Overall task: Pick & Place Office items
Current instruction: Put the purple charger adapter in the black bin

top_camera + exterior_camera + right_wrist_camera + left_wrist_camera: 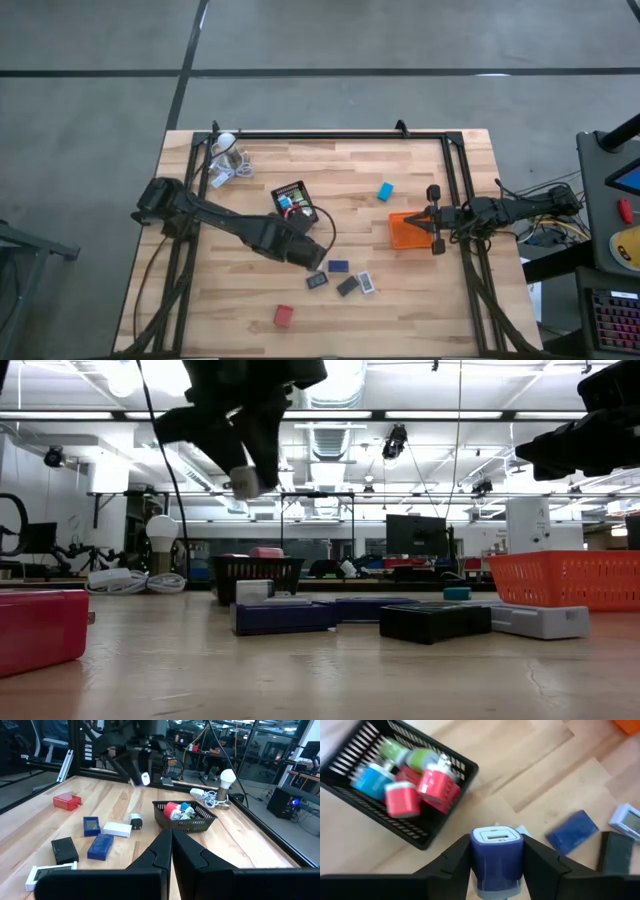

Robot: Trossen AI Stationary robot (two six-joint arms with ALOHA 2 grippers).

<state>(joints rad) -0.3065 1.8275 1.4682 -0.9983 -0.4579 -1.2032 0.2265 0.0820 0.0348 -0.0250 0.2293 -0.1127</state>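
Flanking the left tool (496, 870): black mesh tray (440, 827), blue rectangle (571, 832).

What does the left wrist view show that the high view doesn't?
Only the left wrist view shows the left gripper shut on a blue block, plus red, blue and green pieces inside the black tray. Only the high view shows the whole orange tray, the right gripper beside it and a red block. Both show the black tray and a flat blue piece.
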